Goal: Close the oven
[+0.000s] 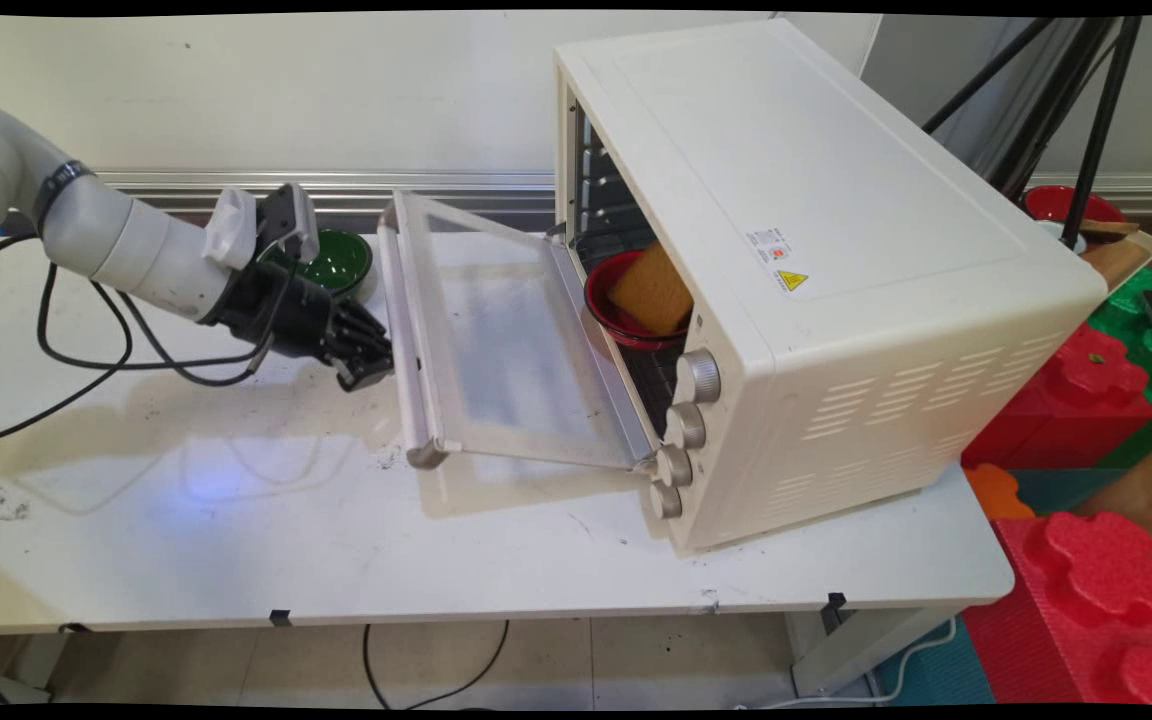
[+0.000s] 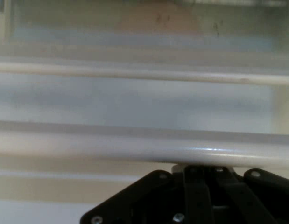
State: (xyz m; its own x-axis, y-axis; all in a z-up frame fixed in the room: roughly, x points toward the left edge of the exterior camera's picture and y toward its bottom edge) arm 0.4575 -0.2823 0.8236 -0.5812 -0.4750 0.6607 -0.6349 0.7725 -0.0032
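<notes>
claw (image 1: 368,372) pressing against the door handle (image 1: 406,340) of the open toaster oven (image 1: 836,260), cannot tell whether it is gripping, green bowl (image 1: 336,262) sitting just behind claw, red bowl (image 1: 626,315) with what looks like bread (image 1: 651,290) sitting inside oven beyond the door, on white tabletop (image 1: 336,540)

Gripper (image 1: 368,372) fingertips perhaps hidden behind the door handle (image 2: 144,150)

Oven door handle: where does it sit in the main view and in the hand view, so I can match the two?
Main view: the door handle runs along the open door's outer edge, left of centre, right beside the gripper.
Hand view: the door handle crosses the whole picture as a pale bar just above the gripper.
Shared landmark: the door's glass pane beyond the handle.
</notes>
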